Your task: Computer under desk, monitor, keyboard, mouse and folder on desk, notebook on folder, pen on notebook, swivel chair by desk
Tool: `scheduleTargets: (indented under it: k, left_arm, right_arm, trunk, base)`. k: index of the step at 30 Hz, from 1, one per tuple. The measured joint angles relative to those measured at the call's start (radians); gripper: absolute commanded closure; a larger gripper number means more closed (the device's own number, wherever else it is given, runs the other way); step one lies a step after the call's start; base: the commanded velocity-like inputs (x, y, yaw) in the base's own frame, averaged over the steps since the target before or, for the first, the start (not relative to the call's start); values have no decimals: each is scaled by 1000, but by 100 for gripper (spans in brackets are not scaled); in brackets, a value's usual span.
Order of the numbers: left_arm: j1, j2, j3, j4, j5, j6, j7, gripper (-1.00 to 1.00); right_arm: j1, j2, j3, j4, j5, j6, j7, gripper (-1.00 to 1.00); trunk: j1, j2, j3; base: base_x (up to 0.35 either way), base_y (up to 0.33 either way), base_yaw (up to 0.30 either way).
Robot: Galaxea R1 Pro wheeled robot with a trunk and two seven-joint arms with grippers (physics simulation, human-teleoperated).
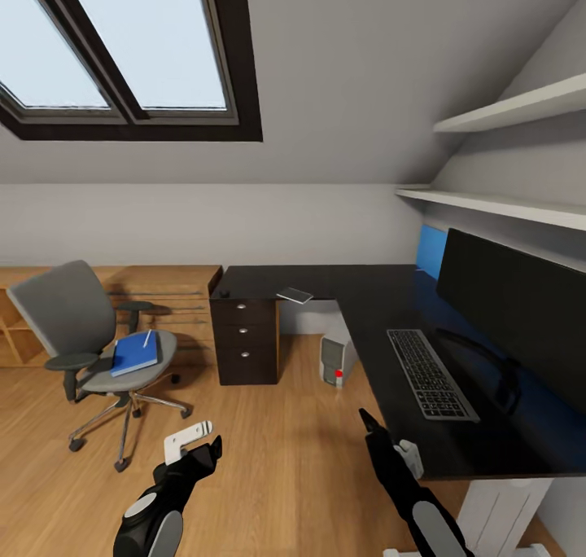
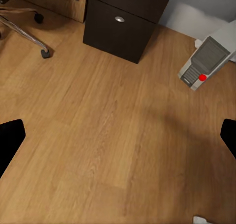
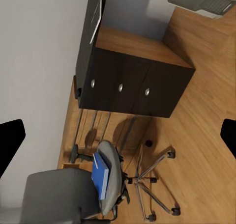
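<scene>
Here's the bedroom from the head view, both arms low in the lower part of the frame. The left gripper (image 1: pixel 195 445) hangs over bare wooden floor (image 1: pixel 277 451) with its fingers spread and empty; the left wrist view has dark fingertips at opposite edges with floorboards between. The right gripper (image 1: pixel 370 423) points up-frame beside the near edge of the desk (image 1: pixel 358 296), and its wrist view also shows the fingers wide apart, holding nothing.

Much looks settled: the monitor (image 1: pixel 521 313) stands at right on the dark surface, the keyboard (image 1: pixel 430 373) lies just in front of it with its long axis running up the frame, and the computer (image 1: pixel 336 360) sits on the floor under the surface.

The folder is the open job. The blue folder (image 1: pixel 134 353) lies flat on the seat of the swivel chair (image 1: pixel 89 337) at left of frame, with the thin white pen (image 1: pixel 147 339) on top. It lies up-frame and left of the left fingers, well apart, so the left arm is clearly nearer. A small flat grey item (image 1: pixel 295 296) rests on the surface's corner, possibly the notebook; too small to tell.
</scene>
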Motion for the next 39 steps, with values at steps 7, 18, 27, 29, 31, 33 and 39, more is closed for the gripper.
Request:
scheduleTargets:
  k: [7, 18, 27, 29, 31, 33, 39]
  left_arm:
    - [0, 0, 1, 0, 1, 0, 0, -100]
    - [0, -2, -2, 2, 3, 1, -1, -100]
    - [0, -5, -4, 11, 1, 1, -1, -100]
    - [0, -6, -4, 13, 0, 1, -1, -100]
    - [0, -6, -5, 14, 0, 1, -1, -100]
    - [0, -7, -7, 14, 0, 1, 0, -100]
    - [0, -4, -49, 15, 0, 0, 2, -100]
  right_arm:
    - [0, -4, 49, -6, 4, 1, 0, -100]
    - [0, 20, 63, -1, 3, -117, -3, -100]
    - [0, 41, 66, 3, 0, -125, -8, -100]
    - [0, 45, 66, 5, -1, -125, -9, -100]
    - [0, 47, 66, 7, -1, -125, -9, -100]
    - [0, 48, 66, 8, -1, -125, -9, -100]
    - [0, 49, 64, 11, -1, -125, -9, -100]
  trunk:
    - [-27, 49, 22]
    - [-58, 105, 52]
    - [-58, 105, 62]
    - [-58, 105, 63]
    - [-58, 105, 65]
    - [-58, 105, 66]
    - [-58, 105, 70]
  base:
    - [0, 1, 0]
    - [59, 0, 103]
    - [168, 0, 222]
    - [180, 0, 250]
    - [264, 0, 253]
    - [292, 0, 254]
    - [314, 0, 255]
